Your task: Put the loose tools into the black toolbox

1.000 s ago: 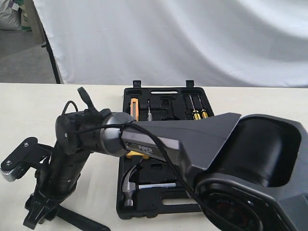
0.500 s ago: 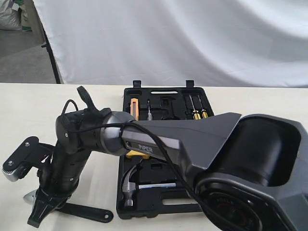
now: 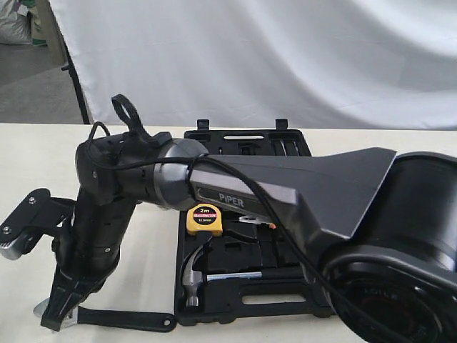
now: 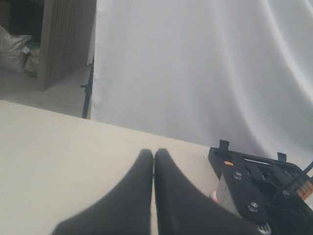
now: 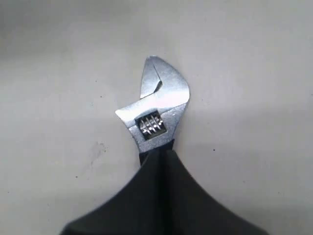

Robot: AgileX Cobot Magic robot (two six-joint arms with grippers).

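- Grip: the right gripper (image 5: pixel 164 155) is shut on nothing, above the wrench's neck just below the silver head.
- From the right wrist, the head with its knurled adjusting wheel sticks out past the fingertips over the pale table (image 5: pixel 244 73). The fingers cover the whole black handle.
- From outside, the right gripper (image 3: pixel 57 318) points down at the near left corner of the table (image 3: pixel 28 164). The wrench (image 3: pixel 128 319) runs from the fingertips toward the black toolbox (image 3: pixel 243 306), its handle end just beside the case's front left corner.
- Whether the wrench rests flat on the table or is raised a little cannot be told.
- The left gripper (image 4: pixel 154 152) shows only in its own wrist view. It is pressed closed with nothing between the fingers and points across bare table.
- The hammer (image 3: pixel 191 275) lies in the near half of the open toolbox, and the yellow tape measure (image 3: pixel 204 219) sits just behind it.
- The right arm (image 3: pixel 285 193) crosses the middle and hides most of the far half of the case. Only the latches, the handle slot and a few tool tips show above it.
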